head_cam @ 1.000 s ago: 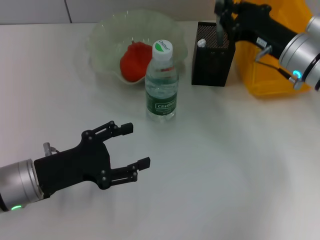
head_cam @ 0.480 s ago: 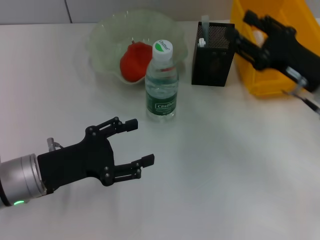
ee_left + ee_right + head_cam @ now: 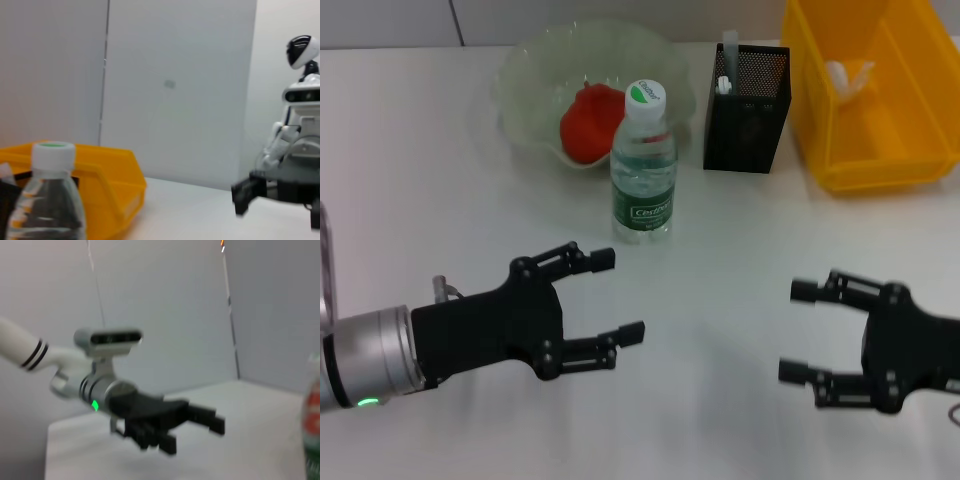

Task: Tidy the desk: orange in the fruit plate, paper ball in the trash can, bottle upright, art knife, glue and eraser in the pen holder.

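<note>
- Pulling back: right pincer (image 3: 798, 332) has left the pen holder (image 3: 910, 150) and now hovers low over the desk (image 3: 740, 250), jaws spread, empty
- left pincer (image 3: 618, 297) spread, barely shifted
- one orange (image 3: 588, 120) in the fruit plate (image 3: 535, 75), one upright bottle (image 3: 643, 165), one pen holder (image 3: 745, 110), one paper ball (image 3: 847, 75) in the can

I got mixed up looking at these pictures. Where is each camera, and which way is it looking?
Head: sits high, looks down at bottle, bin, both grippers, left and right, jaws open.
Left wrist: sits low, looks across the table at bottle, bin, right gripper.
Right wrist: looks back at left gripper.
Shared: bottle, bin.
</note>
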`<state>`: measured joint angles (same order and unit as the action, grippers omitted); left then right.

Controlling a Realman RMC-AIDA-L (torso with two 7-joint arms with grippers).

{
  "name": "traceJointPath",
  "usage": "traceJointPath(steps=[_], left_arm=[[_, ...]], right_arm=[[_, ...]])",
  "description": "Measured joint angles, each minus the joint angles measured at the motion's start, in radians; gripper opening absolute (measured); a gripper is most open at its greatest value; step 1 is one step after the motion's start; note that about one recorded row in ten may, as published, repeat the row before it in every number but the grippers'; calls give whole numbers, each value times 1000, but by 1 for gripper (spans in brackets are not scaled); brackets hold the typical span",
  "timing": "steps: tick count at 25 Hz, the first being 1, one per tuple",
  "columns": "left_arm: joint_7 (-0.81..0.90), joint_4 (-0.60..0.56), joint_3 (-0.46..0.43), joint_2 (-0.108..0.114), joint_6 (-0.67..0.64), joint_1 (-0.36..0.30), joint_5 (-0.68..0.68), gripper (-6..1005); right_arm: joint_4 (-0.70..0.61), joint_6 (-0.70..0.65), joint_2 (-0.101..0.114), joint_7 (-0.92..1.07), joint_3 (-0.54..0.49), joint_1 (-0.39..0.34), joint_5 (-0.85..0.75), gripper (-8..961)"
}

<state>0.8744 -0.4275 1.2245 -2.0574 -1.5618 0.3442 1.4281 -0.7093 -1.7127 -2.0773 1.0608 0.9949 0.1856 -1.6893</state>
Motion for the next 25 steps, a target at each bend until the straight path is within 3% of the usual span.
traceJointPath(steps=[2, 25], left_arm=[[23, 0, 27, 4, 0, 7, 0, 847], [55, -4, 52, -1, 1, 13, 25, 846]], right_arm=[[30, 11, -1, -19, -3, -1, -21, 840], [76, 61, -4, -33, -21, 20, -22, 840]])
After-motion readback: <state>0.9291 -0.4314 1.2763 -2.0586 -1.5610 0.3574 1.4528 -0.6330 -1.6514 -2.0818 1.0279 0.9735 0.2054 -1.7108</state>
